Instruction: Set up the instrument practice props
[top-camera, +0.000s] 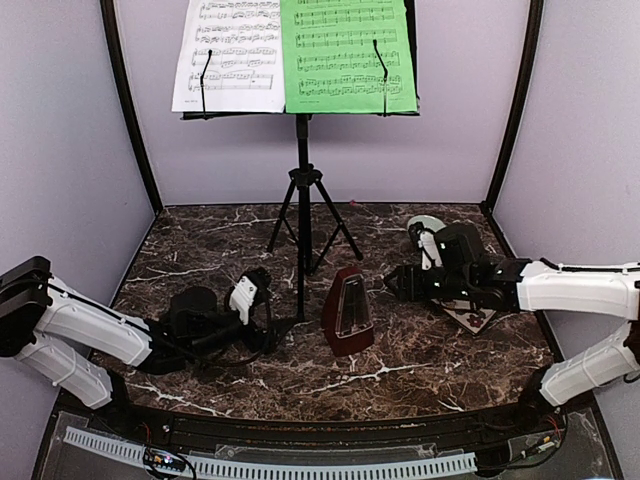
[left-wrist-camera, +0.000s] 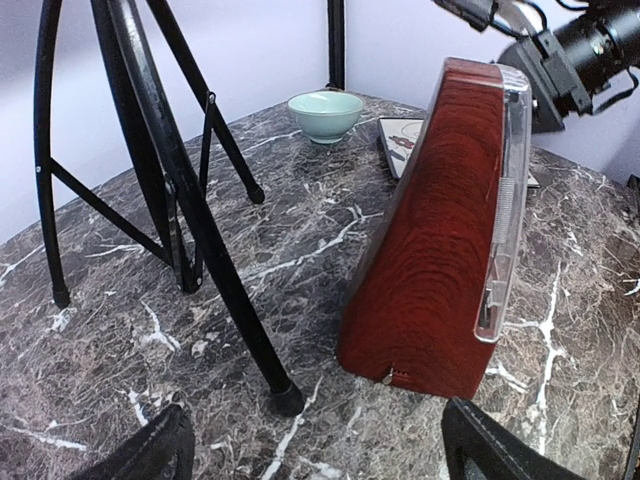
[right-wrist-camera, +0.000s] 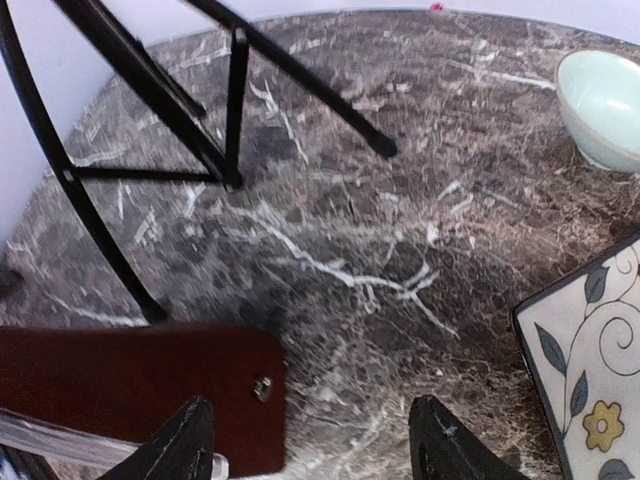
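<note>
Left gripper (left-wrist-camera: 320, 455): low over the worktop (top-camera: 200, 240), left of the stand's near leg; jaws apart, nothing between them.
White sheet (top-camera: 228, 55): left half of the stand's desk, under a wire clip.
Music stand (top-camera: 303, 200): upright on tripod legs, mid-worktop.
Green sheet (top-camera: 348, 55): right half of the desk, edge against the white sheet.
Metronome (top-camera: 347, 312): upright on the worktop, just right of the stand's near leg, between the two grippers.
Right gripper (right-wrist-camera: 315, 445): just right of the metronome; jaws apart, empty.
Bowl (top-camera: 425, 224): back right, partly hidden by the arm.
Plate (top-camera: 470, 318): under the right arm.
</note>
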